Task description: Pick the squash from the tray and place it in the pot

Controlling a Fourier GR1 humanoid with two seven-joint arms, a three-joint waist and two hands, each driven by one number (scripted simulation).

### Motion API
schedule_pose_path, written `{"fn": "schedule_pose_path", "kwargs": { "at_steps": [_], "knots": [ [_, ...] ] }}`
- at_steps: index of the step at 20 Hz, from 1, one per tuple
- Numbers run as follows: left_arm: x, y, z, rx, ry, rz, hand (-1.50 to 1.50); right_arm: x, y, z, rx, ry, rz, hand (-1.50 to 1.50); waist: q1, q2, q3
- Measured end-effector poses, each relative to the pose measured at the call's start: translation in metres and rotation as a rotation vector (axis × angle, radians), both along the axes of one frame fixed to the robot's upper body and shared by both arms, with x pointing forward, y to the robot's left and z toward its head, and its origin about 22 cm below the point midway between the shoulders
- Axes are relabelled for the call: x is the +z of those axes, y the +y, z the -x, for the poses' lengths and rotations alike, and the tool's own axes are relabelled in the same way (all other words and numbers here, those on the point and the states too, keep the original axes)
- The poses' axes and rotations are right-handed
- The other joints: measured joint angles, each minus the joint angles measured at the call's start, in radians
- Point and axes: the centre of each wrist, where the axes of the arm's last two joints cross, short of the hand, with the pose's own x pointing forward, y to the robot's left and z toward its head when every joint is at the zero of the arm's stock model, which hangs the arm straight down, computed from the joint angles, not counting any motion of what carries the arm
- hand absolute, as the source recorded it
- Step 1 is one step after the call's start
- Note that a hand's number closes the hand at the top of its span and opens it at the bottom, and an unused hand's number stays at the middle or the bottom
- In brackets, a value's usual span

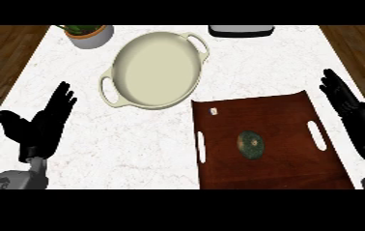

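A small dark green squash (250, 145) lies near the middle of the brown wooden tray (285, 114) at the lower right. The cream pot (155, 70), with two side handles and nothing in it, stands up and to the left of the tray. My right hand (343, 97) stays open at the right edge, fingers up, just beyond the tray's right side. At the lower left my left hand (44, 121) is open too, fingers straight, well apart from the pot and the tray.
A potted plant (89, 34) stands at the back left of the white marble counter (143, 143). A dark flat object with a pale rim (241, 30) sits at the back edge. A tiny white speck (212, 111) lies on the tray's upper left.
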Motion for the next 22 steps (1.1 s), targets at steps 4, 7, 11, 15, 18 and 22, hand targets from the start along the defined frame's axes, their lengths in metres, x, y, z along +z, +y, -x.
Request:
{"fn": "schedule_pose_path", "kwargs": {
  "at_steps": [4, 7, 11, 15, 18, 22],
  "knots": [
    [0.009, 0.008, 0.003, 0.008, -0.026, -0.110, 0.00, -0.014, -0.012, 0.008, -0.041, 0.044, -0.034, 1.50, 0.015, 0.029, -0.003],
    [0.014, 0.022, 0.007, 0.025, -0.025, -0.221, 0.00, -0.021, -0.037, 0.013, -0.071, 0.075, 0.063, -1.50, 0.019, 0.038, -0.005],
    [0.009, 0.027, 0.017, 0.032, -0.001, -0.276, 0.00, -0.023, -0.043, 0.028, -0.139, -0.150, 0.302, -1.50, 0.009, 0.038, -0.003],
    [0.010, 0.024, 0.022, 0.033, 0.012, -0.304, 0.00, -0.056, -0.044, 0.056, -0.132, -0.293, 0.334, -1.50, 0.009, 0.042, -0.003],
    [0.011, 0.020, 0.024, 0.029, 0.012, -0.309, 0.00, -0.061, -0.046, 0.069, -0.095, -0.312, 0.342, -1.50, 0.013, 0.044, -0.004],
    [0.005, 0.015, 0.026, 0.025, 0.012, -0.317, 0.00, -0.048, -0.035, 0.070, -0.023, -0.245, 0.409, -1.50, 0.017, 0.046, -0.005]
  ]
}}
